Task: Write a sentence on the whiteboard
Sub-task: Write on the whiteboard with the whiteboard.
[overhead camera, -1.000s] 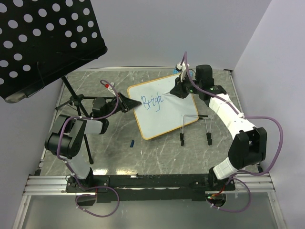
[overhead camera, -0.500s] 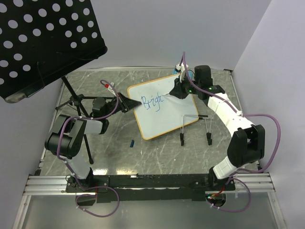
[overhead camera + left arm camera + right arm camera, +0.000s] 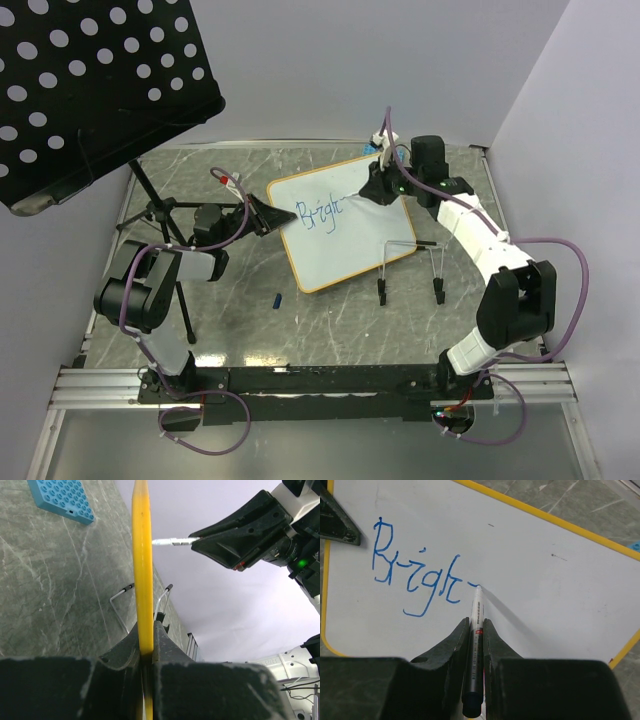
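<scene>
Now, the right tool point(image 3: 476, 622) pinches the marker point(image 3: 477, 602), tip touching the whiteboard point(image 3: 555, 600) just right of "Brigh", the sentence point(image 3: 415, 572) so far; bare board lies rightward along the writing line. Opposite, the left tool point(image 3: 146, 632) clamps the board's yellow rim above the counter point(image 3: 330, 320).

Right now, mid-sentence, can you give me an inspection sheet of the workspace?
Surface: grey marbled tabletop.
Job's things: whiteboard reads "Brigh" and a short new stroke in blue; marker tip on the board just past the h.
Clutter: blue studded plate, small blue piece, wire stand with black feet.
Grippers: left fingers shut on the board's yellow rim; right fingers shut on the marker.
Cables: purple cables loop off both arms.
Surroundings: perforated black music stand at left; white walls.
</scene>
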Tool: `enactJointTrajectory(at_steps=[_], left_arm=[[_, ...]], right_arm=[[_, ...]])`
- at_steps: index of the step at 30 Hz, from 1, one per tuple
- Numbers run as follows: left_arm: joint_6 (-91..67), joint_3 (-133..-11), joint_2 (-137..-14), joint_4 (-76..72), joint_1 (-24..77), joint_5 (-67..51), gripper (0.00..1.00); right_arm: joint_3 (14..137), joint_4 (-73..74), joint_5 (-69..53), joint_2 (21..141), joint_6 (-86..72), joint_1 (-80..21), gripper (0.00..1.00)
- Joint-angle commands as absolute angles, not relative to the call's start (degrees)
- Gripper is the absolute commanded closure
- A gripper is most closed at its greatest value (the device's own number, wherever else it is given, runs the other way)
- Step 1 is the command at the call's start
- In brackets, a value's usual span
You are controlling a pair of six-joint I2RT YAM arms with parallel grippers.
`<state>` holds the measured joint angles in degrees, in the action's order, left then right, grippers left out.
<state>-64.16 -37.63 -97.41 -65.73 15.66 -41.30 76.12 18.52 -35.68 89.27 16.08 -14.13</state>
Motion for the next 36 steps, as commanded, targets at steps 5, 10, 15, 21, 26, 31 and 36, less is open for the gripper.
enactJointTrajectory(at_steps=[5,10,15,21,26,31,36], left_arm=[[-67.06,-39.99,-95.36,-81.91,15.65,-42.27,0.99],[-66.97,-39.99,-95.36,-81.65,15.64,-42.27,0.99],[-67.32,-40.08,-95.54,-82.18,15.73,-42.28,0.99],[-67.24,-40.08,-95.54,-82.18,15.73,-42.36,0.99],[-67.41,-40.08,-95.71,-82.35,15.65,-42.54,0.99],[-67.33,-39.99,-95.54,-82.18,15.73,-42.45,0.99],[-67.32,-40.08,-95.45,-82.00,15.73,-42.10,0.99]], right_arm=[[80.33,17.32,-35.77,90.18,15.47,-13.09,1.00],[79.54,16.61,-37.61,89.56,15.12,-13.18,1.00],[79.63,16.52,-37.62,90.17,14.77,-13.27,1.00],[80.07,16.61,-37.62,90.88,14.59,-13.88,1.00],[80.07,16.70,-37.62,91.41,14.50,-14.15,1.00],[79.45,16.96,-37.79,91.14,14.77,-14.33,1.00],[78.22,17.40,-38.14,90.18,15.38,-14.33,1.00]])
